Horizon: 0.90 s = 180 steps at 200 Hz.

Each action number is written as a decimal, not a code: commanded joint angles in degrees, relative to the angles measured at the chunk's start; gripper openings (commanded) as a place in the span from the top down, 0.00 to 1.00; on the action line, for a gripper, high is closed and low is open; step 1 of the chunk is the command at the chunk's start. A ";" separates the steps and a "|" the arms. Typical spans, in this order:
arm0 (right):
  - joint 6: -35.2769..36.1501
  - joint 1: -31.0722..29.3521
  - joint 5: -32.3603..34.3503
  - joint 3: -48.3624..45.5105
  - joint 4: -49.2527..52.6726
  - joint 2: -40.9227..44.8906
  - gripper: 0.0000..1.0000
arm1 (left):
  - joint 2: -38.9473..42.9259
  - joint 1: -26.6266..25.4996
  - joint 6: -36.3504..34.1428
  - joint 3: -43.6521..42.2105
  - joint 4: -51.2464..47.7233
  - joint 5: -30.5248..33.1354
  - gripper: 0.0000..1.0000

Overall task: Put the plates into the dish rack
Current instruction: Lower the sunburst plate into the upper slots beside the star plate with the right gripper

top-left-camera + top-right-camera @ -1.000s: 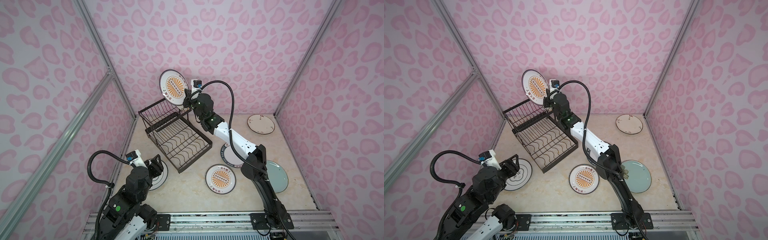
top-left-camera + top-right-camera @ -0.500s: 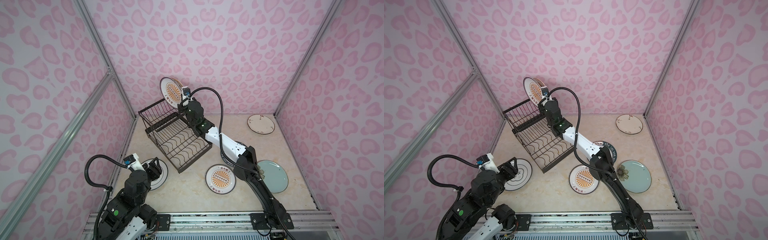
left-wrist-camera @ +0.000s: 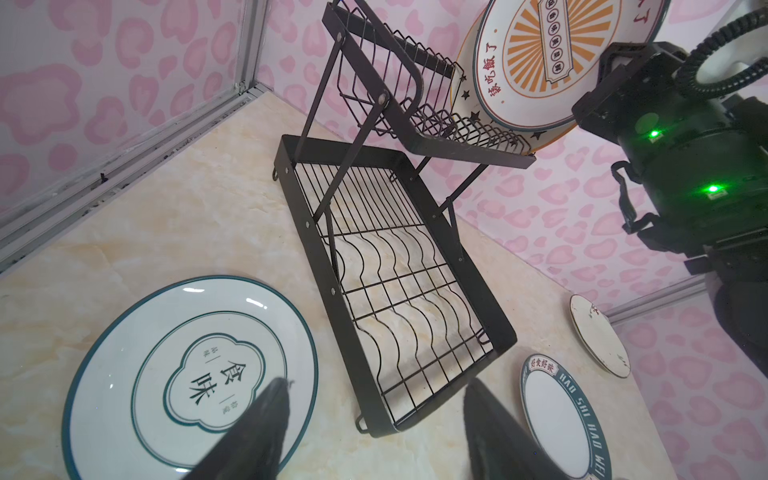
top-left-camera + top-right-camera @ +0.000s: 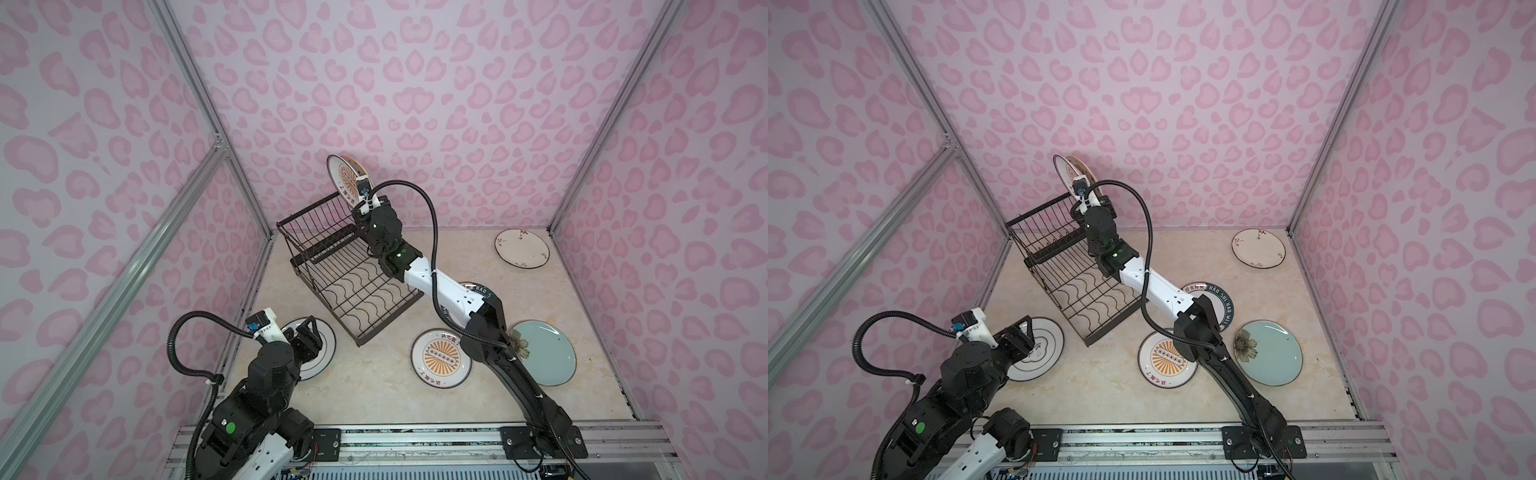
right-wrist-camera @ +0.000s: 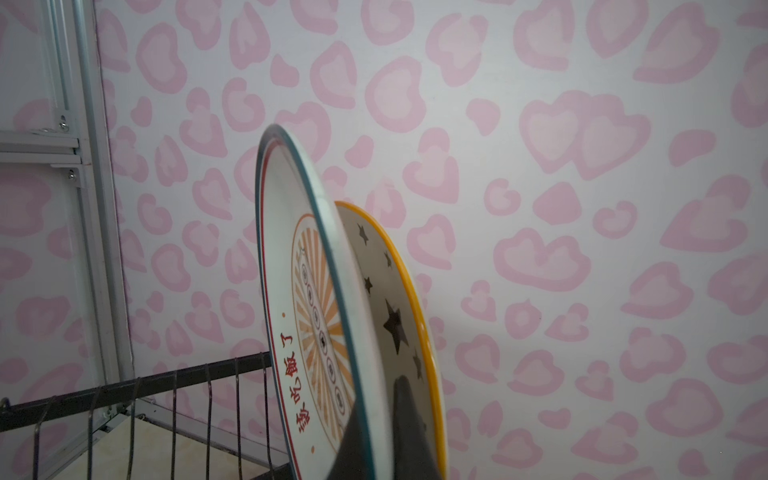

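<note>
Where pink heart-print walls [image 4: 415,83] enclose a beige marble table [image 4: 374,399], the left gripper [image 3: 376,380] hangs spread above a flat green-ringed plate [image 3: 124,353]. Right of it stands the 2-tier black wire rack [image 4: 353,282]. Above its upper tier, the right gripper [image 5: 380,419] pinches an upright sunburst plate [image 4: 344,176] by the rim. The wrist views alone show the stars of the yellow-rimmed star plate [image 5: 390,299] just behind. 4 plates lie flat further right: sunburst twin [image 4: 441,358], lettered plate [image 3: 561,415], blue-green plate [image 4: 548,353], floral plate [image 4: 521,248].

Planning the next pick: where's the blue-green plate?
In both top views the blue-green plate lies flat at the near right of the table, beside the right arm, just right of the flat sunburst plate.
</note>
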<state>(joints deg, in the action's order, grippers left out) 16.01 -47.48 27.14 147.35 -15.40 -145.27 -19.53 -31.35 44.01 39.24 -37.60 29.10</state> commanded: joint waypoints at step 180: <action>7.28 0.29 -0.81 1.59 -3.57 -3.52 1.00 | 0.90 0.06 0.37 0.22 -0.53 1.84 0.31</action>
<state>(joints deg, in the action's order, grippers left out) 23.14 -47.13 26.52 148.64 -16.40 -147.98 -18.87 -31.33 44.40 39.24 -37.78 30.02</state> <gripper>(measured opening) 0.060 0.690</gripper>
